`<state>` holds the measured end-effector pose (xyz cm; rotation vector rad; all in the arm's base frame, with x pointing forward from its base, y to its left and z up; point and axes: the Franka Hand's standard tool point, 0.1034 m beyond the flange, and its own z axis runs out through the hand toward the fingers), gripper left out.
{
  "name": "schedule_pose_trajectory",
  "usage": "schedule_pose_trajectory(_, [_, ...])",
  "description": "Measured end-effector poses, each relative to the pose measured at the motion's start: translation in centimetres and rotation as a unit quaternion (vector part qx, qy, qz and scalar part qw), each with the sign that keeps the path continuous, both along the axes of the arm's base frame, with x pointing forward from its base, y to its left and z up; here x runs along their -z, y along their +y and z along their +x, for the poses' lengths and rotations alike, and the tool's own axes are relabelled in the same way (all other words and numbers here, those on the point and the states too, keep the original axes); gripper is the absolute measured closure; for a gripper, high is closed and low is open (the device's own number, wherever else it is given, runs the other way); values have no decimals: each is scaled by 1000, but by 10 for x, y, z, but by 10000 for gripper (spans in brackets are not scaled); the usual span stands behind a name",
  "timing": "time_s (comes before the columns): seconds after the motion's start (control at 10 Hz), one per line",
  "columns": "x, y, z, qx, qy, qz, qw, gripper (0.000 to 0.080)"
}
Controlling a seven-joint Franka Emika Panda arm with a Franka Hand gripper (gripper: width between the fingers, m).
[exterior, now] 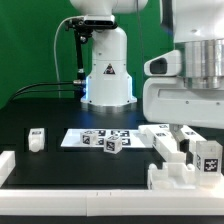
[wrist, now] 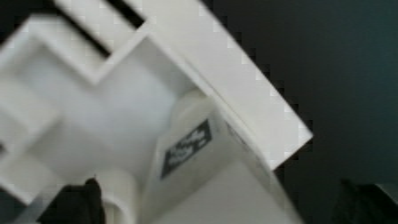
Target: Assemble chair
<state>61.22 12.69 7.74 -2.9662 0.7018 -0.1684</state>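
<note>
Lying inside wrist view: chair block [exterior: 37,138]

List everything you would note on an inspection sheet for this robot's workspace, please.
surface: black table, with the flat marker board lying mid-table.
job's things: white chair parts grouped at the exterior view's right; a small white block alone at its left; two tagged cubes at the marker board.
clutter: nothing seen.
grippers: the gripper hangs over the right-hand group, open.
cables: a black cable runs beside the robot's base.
surroundings: white border rails at the table edge; green backdrop.
</note>
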Motion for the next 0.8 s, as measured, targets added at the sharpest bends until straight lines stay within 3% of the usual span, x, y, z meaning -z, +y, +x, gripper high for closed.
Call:
schedule_pose_trajectory(0.2, [2,2,-2,9,-1,1,1000,150])
schedule_pose_trajectory(0.3, [2,2,-2,15,-1,2,1000,232])
schedule_pose_trajectory(0.4, [2,3,-2,32,0,4,999,419])
schedule_pose_trajectory(0.5, [3,1,-3,80,5,10,997,505])
schedule_pose_trajectory(0.8, [3,-6,-2,243,24,27,969,509])
